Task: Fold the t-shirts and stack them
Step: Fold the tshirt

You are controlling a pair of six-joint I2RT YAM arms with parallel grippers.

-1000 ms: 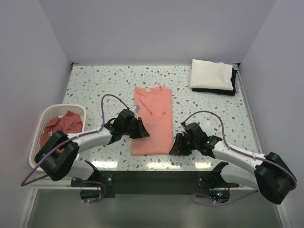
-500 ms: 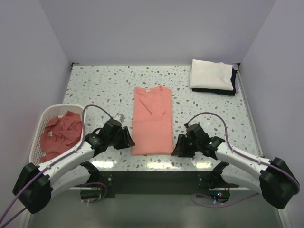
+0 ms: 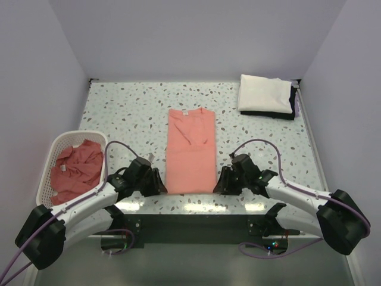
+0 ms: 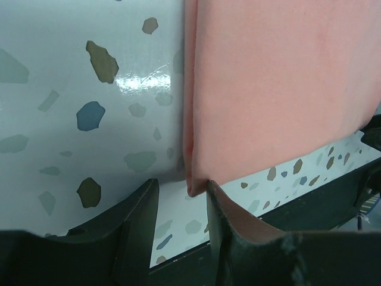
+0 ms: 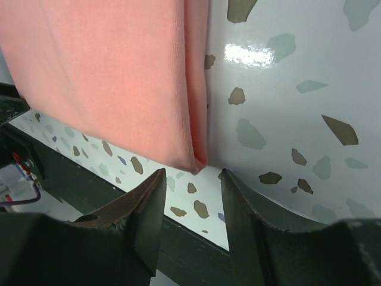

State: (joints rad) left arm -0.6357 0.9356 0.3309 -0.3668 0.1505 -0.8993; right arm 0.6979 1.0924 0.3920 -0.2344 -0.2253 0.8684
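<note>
Folded shirt (image 3: pixel 190 152) lies flat mid-table (image 3: pixel 119 113). My left gripper (image 4: pixel 180 189) is at its near left corner, jaws spread and the corner at the gap. My right gripper (image 5: pixel 191 176) is at the near right corner, jaws also spread. Crumpled shirts (image 3: pixel 74 167) lie in the basket (image 3: pixel 53 146).

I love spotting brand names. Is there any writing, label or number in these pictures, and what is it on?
No text can be read in any view.
Neck label on the flat t-shirt: a white tag, too small to read.
Both wrist views: only plain pink cloth and the speckled table, with no print.
</note>
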